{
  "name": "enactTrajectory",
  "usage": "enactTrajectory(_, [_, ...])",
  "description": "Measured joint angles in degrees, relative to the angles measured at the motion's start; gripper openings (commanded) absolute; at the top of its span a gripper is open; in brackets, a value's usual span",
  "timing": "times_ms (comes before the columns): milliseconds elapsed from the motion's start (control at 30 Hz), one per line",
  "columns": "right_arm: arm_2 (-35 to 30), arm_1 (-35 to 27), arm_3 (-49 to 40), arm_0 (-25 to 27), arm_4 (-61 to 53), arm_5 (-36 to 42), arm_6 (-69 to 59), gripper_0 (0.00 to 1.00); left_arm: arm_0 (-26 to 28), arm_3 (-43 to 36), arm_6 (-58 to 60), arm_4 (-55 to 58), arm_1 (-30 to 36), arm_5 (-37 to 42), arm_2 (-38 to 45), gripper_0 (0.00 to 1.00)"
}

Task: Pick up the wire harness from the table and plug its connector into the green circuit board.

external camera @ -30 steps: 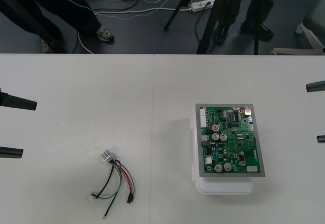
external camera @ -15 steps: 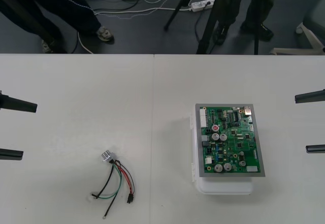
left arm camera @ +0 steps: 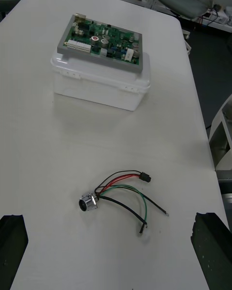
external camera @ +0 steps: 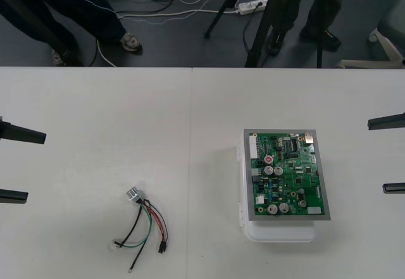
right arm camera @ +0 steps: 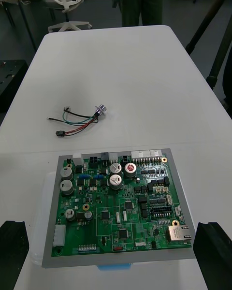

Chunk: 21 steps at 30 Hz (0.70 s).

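two things lay on the bench (external camera: 190,102): nearest, left, the wire harness (external camera: 144,225) (its plug (external camera: 162,248) loose); beyond, right, the green circuit board (external camera: 286,174) on its white base (external camera: 278,233). left jaws and right jaws stood open at the sides.

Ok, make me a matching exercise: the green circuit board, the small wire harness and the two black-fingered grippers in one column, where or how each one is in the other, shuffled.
1. green circuit board
2. wire harness of thin red, black and green wires
3. left gripper
4. right gripper

A. open, at the right side of the light table
B. lying loose on the table, unplugged
C. open, at the table's left side
D. sitting on a white plastic base

Pairs: 1-D, 2-B, 3-C, 4-A.
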Motion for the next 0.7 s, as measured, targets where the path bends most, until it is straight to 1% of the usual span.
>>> enactTrajectory(133, [0.0,0.0,0.0,0.6,-1.2,0.0,0.0,1.00,0.0,-1.7,-0.3,-1.4,0.6,0.0,0.0,1.00])
enactTrajectory(367, [0.0,0.0,0.0,1.5,-2.4,0.0,0.0,1.00,0.0,-7.1,-2.5,-6.2,1.8,0.0,0.0,1.00])
enactTrajectory(700, [0.0,0.0,1.3,2.1,-7.6,0.0,0.0,1.00,0.0,-17.1,-3.8,-16.8,2.6,0.0,-1.2,1.00])
